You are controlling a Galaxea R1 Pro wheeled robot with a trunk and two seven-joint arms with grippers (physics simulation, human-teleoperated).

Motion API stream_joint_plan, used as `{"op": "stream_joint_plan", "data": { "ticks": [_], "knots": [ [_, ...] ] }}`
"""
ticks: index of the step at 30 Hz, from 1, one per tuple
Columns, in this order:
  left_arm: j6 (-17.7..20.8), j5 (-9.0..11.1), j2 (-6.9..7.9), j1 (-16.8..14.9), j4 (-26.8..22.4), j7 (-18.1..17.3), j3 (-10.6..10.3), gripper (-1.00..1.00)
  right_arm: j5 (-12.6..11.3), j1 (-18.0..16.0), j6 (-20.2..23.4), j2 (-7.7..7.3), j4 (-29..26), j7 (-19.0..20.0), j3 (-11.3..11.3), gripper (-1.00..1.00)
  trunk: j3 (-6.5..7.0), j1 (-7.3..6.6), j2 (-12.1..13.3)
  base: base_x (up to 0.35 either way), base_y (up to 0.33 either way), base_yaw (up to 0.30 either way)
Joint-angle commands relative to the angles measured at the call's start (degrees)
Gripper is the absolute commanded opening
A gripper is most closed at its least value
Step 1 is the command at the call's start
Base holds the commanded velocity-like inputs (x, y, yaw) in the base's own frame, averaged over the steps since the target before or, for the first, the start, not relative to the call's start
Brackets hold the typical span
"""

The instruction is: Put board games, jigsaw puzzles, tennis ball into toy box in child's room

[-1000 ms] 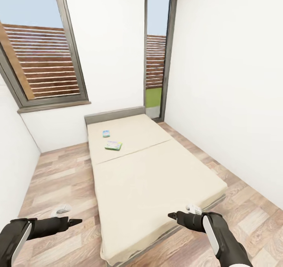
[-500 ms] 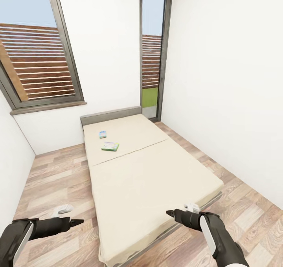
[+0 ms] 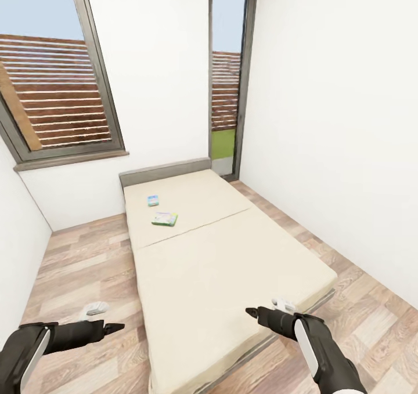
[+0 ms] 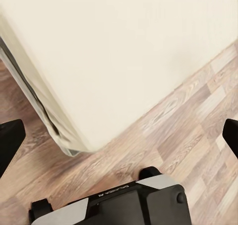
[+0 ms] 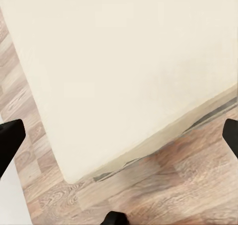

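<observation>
- The robot faces the bed from its foot end, both arms held low and forward.
- Two board games lie on the bed near the headboard: the smaller board game closest to it, the larger board game just below, the two apart.
- The left claw hangs over the floor beside the bed's foot corner; its fingers spread wide in the wrist view, holding nothing.
- The right claw hovers over the bed's foot edge, likewise wide open and empty.
- This looks like the approach for the bed games; the toy box is probably elsewhere.
- Next, the base must move up alongside the bed until a game is within reach.
</observation>
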Motion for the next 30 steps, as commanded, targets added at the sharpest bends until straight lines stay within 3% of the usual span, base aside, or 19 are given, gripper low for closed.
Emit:
{"op": "stream_joint_plan", "data": {
  "ticks": [1,16,30],
  "knots": [
    [0.4,0.0,-0.01,0.0,0.0,-0.2,0.1,1.00,-0.4,0.0,0.4,0.06,-0.1,0.0,-0.2,1.00,-0.11,0.05,-0.1,0.190,0.080,0.000],
    [0.6,0.0,-0.01,0.0,0.0,-0.2,0.1,1.00,-0.5,0.0,0.4,0.14,0.0,0.1,0.0,1.00,-0.09,0.05,-0.1,0.131,0.092,-0.006],
    [0.5,0.0,-0.01,0.0,0.0,-0.2,0.1,1.00,-0.6,0.0,0.3,0.15,0.0,0.1,0.0,1.00,0.60,0.05,-0.1,0.016,0.203,-0.210]
  ]
}}
